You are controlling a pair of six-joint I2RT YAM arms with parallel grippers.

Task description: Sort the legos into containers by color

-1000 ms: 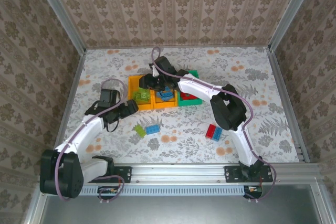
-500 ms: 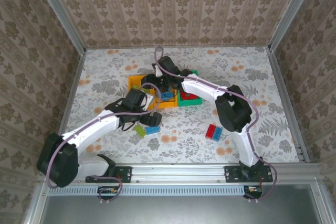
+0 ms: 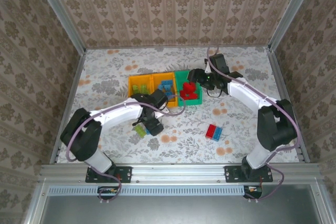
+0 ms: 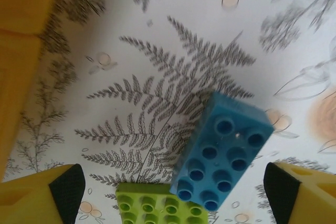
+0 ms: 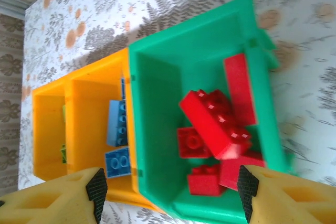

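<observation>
Left claw has its jaws apart with nothing clamped, low over the counter. The blue brick lies flat beneath it, studs up, between the pads but closer to the right-hand pad. It's a two-by-four and its long axis runs diagonally across the closing line, near end toward the left pad, far end toward the right. Risk 1: closing as aligned would grab it corner to corner, so it likely twists or squirts out; I'd rotate the wrist to square up first. Risk 2: the off-centre pose means the right pad hits first and shoves the brick. Risk 3: the lime brick sits at the blue one's near end, touching or just beside it (can't tell), on the left-pad side; it could get pinched or dragged along and end up in the wrong bin. Right claw is also apart and empty, hanging over the green bin, with red bricks directly beneath it and the orange bin holding blues off toward its left finger.
</observation>
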